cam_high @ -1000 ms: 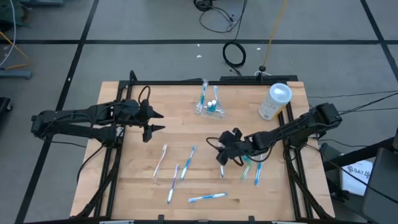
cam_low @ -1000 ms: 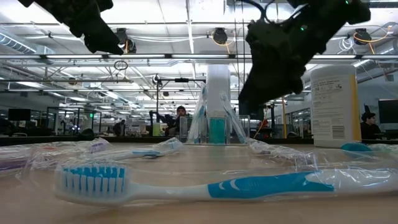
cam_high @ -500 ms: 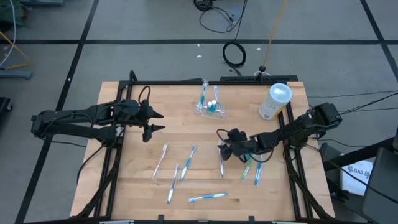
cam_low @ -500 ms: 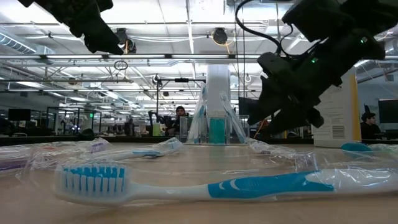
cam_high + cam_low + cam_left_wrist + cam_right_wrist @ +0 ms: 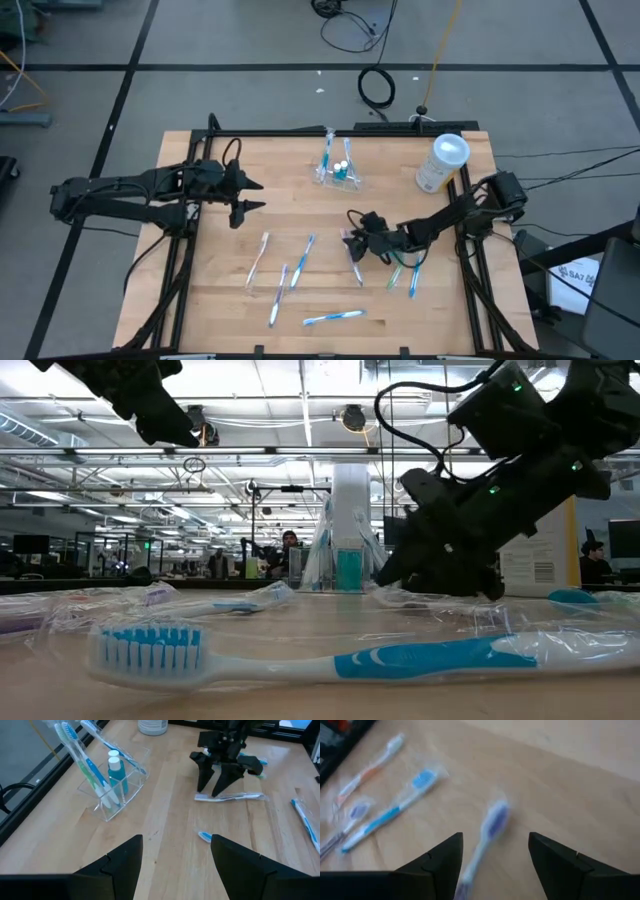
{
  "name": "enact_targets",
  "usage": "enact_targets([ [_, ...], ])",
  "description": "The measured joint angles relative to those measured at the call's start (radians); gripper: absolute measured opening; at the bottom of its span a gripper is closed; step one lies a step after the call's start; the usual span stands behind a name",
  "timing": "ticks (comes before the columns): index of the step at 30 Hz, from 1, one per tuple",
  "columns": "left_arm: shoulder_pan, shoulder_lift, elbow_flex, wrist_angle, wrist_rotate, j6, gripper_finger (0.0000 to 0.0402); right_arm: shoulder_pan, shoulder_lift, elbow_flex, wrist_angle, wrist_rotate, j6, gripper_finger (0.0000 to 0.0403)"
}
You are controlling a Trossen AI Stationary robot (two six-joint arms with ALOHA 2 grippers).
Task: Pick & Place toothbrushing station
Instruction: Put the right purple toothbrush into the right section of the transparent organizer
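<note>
Since the earlier frames the right arm has stretched lower and further toward the table's middle: in the high view its gripper [image 5: 352, 240] now sits just right of centre, over a wrapped toothbrush with a purple head [image 5: 490, 822], where a second ago it hung a little further right and higher off the wood. The left arm has not shifted.

In the right wrist view the right gripper's fingers [image 5: 437, 862] are spread wide, with the purple-headed toothbrush lying between them, its long axis running roughly along the direction the gripper points. Whether the fingertips touch the table cannot be told.

The toothbrushing station [image 5: 336, 168] stands in the upper middle of the high view, near the table's far edge, a clear holder already carrying upright brushes and two small blue bottles. In the left wrist view it shows in the upper left [image 5: 112, 785], upright, well apart from the loose brushes.

The left gripper [image 5: 245, 196] waits at the left of the high view, fingers spread, holding nothing, pointing toward the table's middle.

The relation that matters: the toothbrush lies straight ahead of and between the right fingers, so a closing pinch would probably take it across its handle. From there the station lies toward the top of the high view and slightly left, nearer to the right gripper than to the left one, so the right arm looks the better placed to carry the brush up to it.

A whitish cylinder [image 5: 442, 164] stands to the station's right, clear of that path.
</note>
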Motion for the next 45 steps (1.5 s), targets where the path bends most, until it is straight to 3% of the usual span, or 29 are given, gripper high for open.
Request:
enact_targets([
  [10, 0.0, 0.0, 0.0, 0.001, 0.0, 0.001, 0.0239, 0.0, 0.036, 0.016, 0.02, -0.008, -0.216, 0.0206],
  [21, 0.0, 0.0, 0.0, 0.001, 0.0, 0.004, 0.0239, -0.002, 0.039, 0.022, 0.014, -0.01, -0.211, 0.0082],
  [27, 0.0, 0.0, 0.0, 0.001, 0.0, 0.011, 0.0239, -0.006, 0.034, 0.021, 0.108, -0.045, -0.237, 0.0015],
  [33, 0.0, 0.0, 0.0, 0.001, 0.0, 0.028, 0.0239, -0.044, -0.056, 0.02, 0.203, -0.021, -0.351, 0.0006],
  [38, 0.0, 0.0, 0.0, 0.0, 0.0, 0.03, 0.0239, -0.086, -0.179, 0.021, 0.352, 0.1, -0.612, 0.0002],
  [42, 0.0, 0.0, 0.0, 0.0, 0.0, 0.03, 0.0239, -0.129, -0.253, 0.022, 0.549, 0.197, -0.979, 0.0001],
  [45, 0.0, 0.0, 0.0, 0.0, 0.0, 0.054, 0.0239, -0.178, -0.268, 0.022, 0.729, 0.187, -1.262, 0.0001],
])
